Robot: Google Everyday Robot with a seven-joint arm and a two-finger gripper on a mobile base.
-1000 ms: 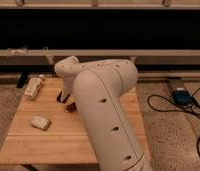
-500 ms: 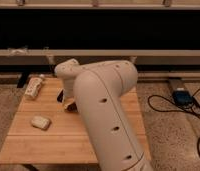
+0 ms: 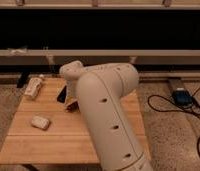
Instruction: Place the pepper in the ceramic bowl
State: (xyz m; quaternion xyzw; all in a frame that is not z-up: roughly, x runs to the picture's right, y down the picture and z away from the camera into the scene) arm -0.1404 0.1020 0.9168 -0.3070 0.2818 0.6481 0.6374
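My white arm covers the middle of the wooden table. My gripper is low over the table under the wrist, just right of a flat black phone, and is mostly hidden by the arm. A small orange-brown sliver shows at the arm's left edge. I cannot tell whether it is the ceramic bowl's rim or the pepper. Otherwise both the pepper and the bowl are hidden behind the arm.
A pale bottle-like item lies at the table's far left. A small whitish lump lies at the left front. A dark box with cables sits on the floor to the right. A dark shelf wall runs behind.
The arm has barely shifted. At its left edge a dark reddish spot showed a second ago; the black phone and an orange-brown sliver show there now.
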